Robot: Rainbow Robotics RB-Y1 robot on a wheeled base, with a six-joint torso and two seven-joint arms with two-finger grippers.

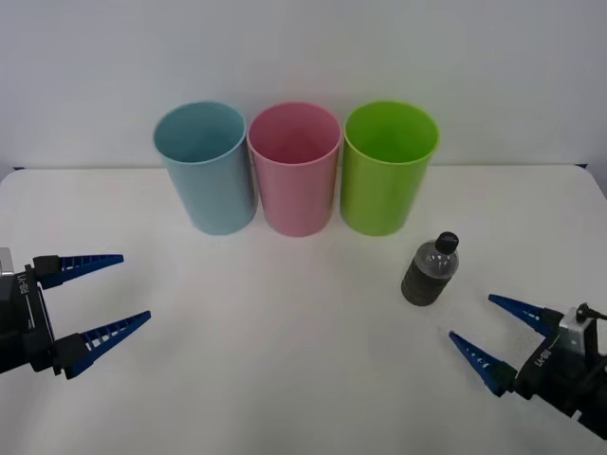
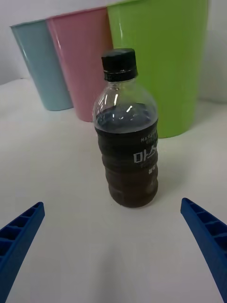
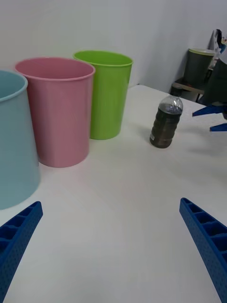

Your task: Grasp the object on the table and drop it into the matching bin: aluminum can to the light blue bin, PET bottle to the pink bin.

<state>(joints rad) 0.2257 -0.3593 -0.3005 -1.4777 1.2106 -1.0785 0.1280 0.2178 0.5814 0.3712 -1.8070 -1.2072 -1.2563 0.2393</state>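
The PET bottle (image 1: 432, 272) stands upright on the white table (image 1: 285, 360), right of centre, with a dark body and a black cap; it also shows as the bottle (image 2: 126, 137) and the bottle (image 3: 166, 122). My right gripper (image 1: 482, 329) is open just in front and to the right of it, its fingers (image 2: 203, 236) apart with the bottle ahead between them, not touching. At the back stand the pink bin (image 1: 294, 169) in the middle and the light blue bin (image 1: 205, 167) to its left. My left gripper (image 1: 112, 294) hangs open at the table's left side.
A lime green cup (image 1: 387, 169) stands right of the pink bin, close behind the bottle. The three cups touch in a row near the wall. In the left wrist view a dark bin (image 3: 198, 66) stands beyond the table's far edge.
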